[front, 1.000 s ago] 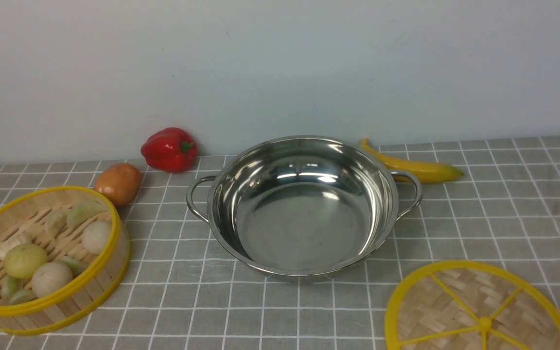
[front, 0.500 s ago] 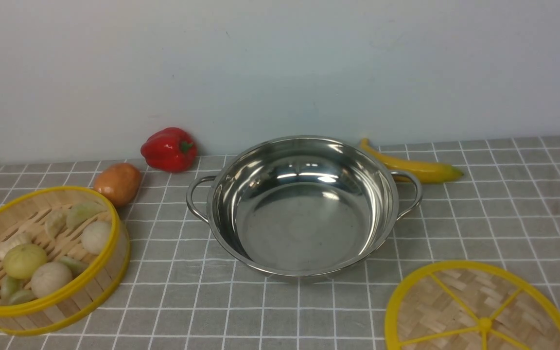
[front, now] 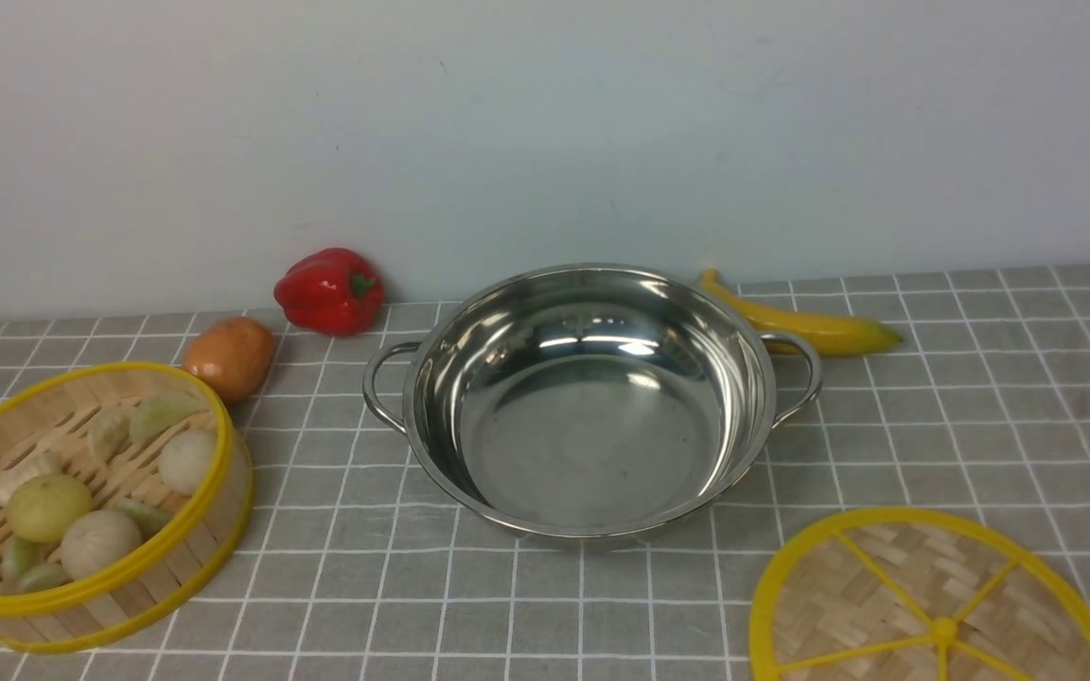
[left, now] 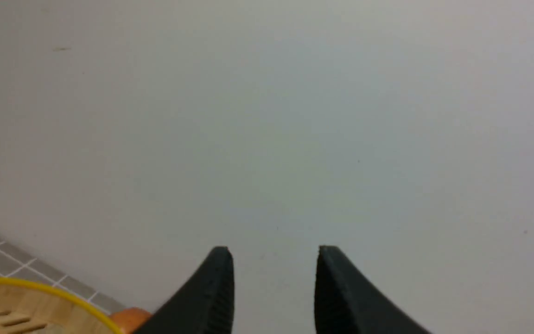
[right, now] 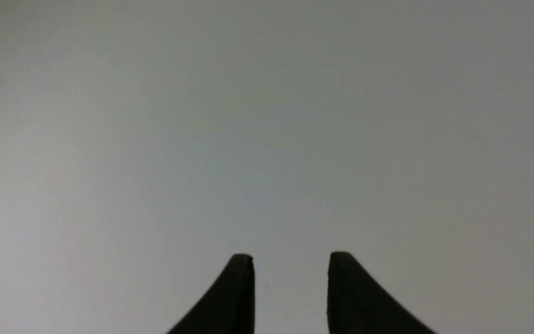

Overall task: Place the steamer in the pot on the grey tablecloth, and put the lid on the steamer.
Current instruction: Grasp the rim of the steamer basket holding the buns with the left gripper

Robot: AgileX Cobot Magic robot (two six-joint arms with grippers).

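The steamer (front: 81,501), a bamboo basket with yellow rims and pale dumplings inside, sits at the near left of the grey tablecloth (front: 980,416). In the middle stands the shiny steel pot (front: 592,407), with nothing in it. The flat woven lid (front: 933,605) lies at the near right. Neither arm shows in the front view. My left gripper (left: 274,250) is open and holds nothing; it faces the wall, with the steamer's rim (left: 40,290) low at one corner. My right gripper (right: 290,255) is open too, with only bare wall ahead.
A red bell pepper (front: 329,290) and a brown potato (front: 230,357) lie behind the steamer. A banana (front: 805,322) rests behind the pot's right handle. The pale wall (front: 545,123) closes the back of the table.
A dark piece of the left arm that showed at the bottom left corner of the front view one second ago has gone out of sight. Nothing on the table moved.
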